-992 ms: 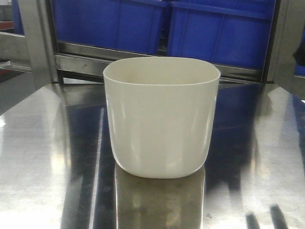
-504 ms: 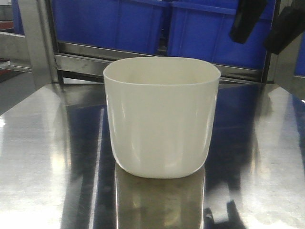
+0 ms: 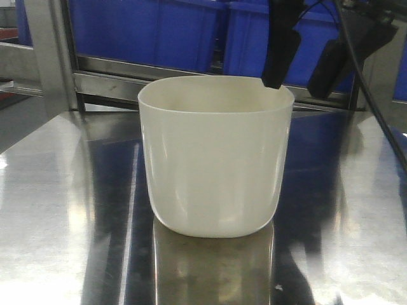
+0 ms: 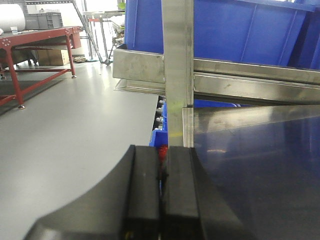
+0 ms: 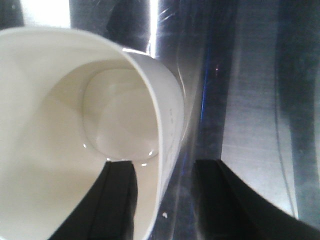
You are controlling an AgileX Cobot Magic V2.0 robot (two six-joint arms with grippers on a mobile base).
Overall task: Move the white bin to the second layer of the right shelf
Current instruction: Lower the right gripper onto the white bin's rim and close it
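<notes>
On the shiny steel surface (image 3: 57, 210) stands the white bin (image 3: 215, 159), upright, the right gripper (image 3: 296, 87) spread wide astride its far right rim, one finger inside the wall and one outside, blue crates (image 3: 146, 28) racked behind, while the left gripper (image 4: 162, 195) sits pressed closed near a steel post (image 4: 177, 70).
</notes>
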